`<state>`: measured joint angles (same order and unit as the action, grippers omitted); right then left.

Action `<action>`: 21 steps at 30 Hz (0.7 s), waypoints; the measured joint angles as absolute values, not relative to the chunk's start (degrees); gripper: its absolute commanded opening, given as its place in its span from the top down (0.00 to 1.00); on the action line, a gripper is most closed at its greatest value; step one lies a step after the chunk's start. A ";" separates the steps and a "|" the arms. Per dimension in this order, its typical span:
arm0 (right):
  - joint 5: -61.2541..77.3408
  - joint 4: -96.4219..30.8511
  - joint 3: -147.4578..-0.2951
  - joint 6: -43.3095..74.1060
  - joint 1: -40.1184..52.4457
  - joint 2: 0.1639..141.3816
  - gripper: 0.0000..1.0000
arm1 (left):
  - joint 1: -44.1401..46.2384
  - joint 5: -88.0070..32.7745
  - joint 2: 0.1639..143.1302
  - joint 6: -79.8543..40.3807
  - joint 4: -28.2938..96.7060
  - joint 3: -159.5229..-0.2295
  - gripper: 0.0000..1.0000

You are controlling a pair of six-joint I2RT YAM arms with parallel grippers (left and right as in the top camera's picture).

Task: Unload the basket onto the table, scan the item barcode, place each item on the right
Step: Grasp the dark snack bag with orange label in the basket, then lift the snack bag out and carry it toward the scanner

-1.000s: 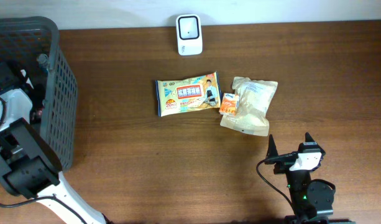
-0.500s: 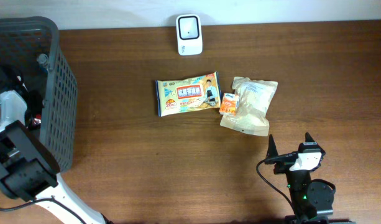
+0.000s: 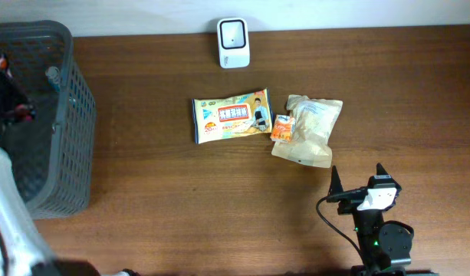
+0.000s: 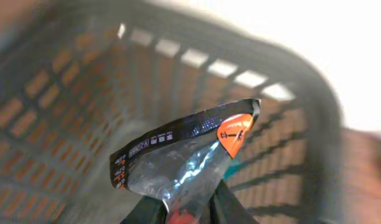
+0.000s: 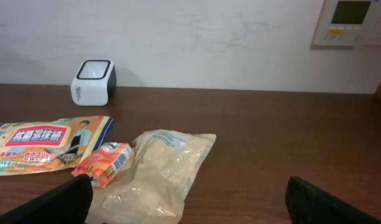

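Your left arm (image 3: 3, 184) has swung over the last second: in the overhead view it no longer sits low beside the basket (image 3: 70, 115) at the left edge of the frame, and now smears across the lower left corner while its head has climbed toward the upper left. The left jaws have kept narrowing and are now pinched nearly together on the lower edge of a clear packet (image 4: 187, 155) with a black and orange header strip. The left wrist view shows that packet standing up out of the jaws with the basket's mesh wall and rim behind it. I judge that the item is picked and on its way out of the basket, but it has not been shown to the scanner (image 3: 234, 42), which stands well apart at the top centre of the overhead frame, so the scan itself is not yet done. Nothing else has shifted: the wipes pack (image 3: 232, 115), the small orange sachet (image 3: 282, 126) touching the beige bag (image 3: 311, 130), and your right arm at the lower right all lie as before. The right jaws are spread as wide as they go and hold nothing. The surface (image 3: 181, 207) is dark brown wood, bare apart from these things. Behind it runs a plain white wall, with a wall control panel (image 5: 345, 22) at the upper right of the right wrist view.
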<state>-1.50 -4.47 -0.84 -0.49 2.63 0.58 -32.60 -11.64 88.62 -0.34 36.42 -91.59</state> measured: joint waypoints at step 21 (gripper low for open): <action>-1.48 -4.47 -0.84 -0.49 2.63 0.58 0.01 | -9.85 -47.03 68.47 -6.11 42.78 -91.68 1.00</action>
